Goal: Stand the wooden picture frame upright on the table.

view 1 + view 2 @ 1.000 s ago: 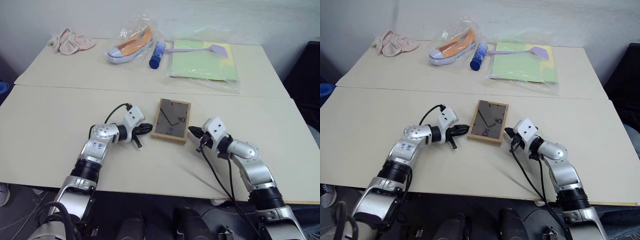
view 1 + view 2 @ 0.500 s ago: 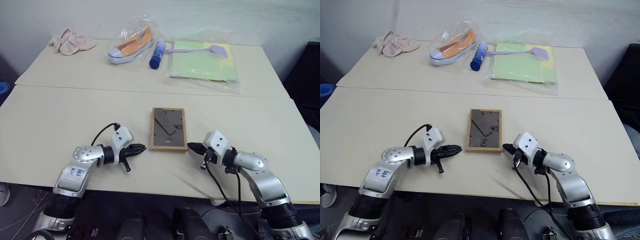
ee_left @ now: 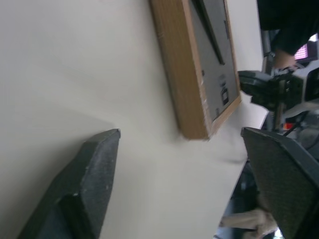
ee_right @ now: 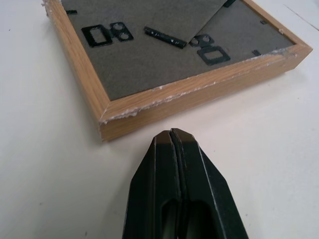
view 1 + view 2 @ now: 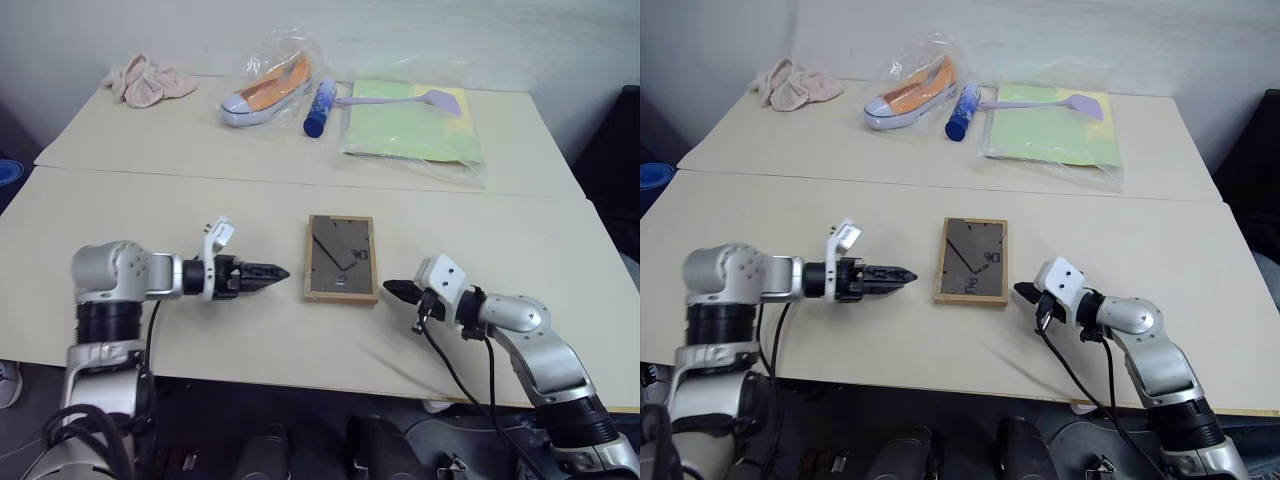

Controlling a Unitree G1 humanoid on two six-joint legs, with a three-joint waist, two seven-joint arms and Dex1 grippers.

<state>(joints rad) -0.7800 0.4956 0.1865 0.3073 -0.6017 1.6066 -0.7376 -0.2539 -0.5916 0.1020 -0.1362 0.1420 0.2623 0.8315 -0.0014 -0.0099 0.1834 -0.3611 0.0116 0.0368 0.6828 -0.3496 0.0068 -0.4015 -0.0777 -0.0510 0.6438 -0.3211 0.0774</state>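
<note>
The wooden picture frame (image 5: 341,258) lies flat on the table (image 5: 150,210), its grey-brown back panel and strut facing up (image 4: 164,55). My left gripper (image 5: 275,272) hovers level a short way to the frame's left, pointing at its edge. In the left wrist view its fingers (image 3: 94,169) stand wide apart with nothing between them, and the frame's side (image 3: 192,74) lies ahead. My right gripper (image 5: 392,290) is shut, empty, just off the frame's near right corner; its closed tips (image 4: 174,134) stop short of the wood.
At the far side lie a shoe in a plastic bag (image 5: 265,85), a blue bottle (image 5: 318,105), a green folder (image 5: 410,125) with a purple spatula (image 5: 400,98) on it, and a pink cloth (image 5: 148,80). A seam (image 5: 200,178) runs across the tabletop.
The frame has turned from slanted to square on the table. My left gripper has rolled, drawn back to the left and opened. The right gripper has pulled back slightly, still shut.
</note>
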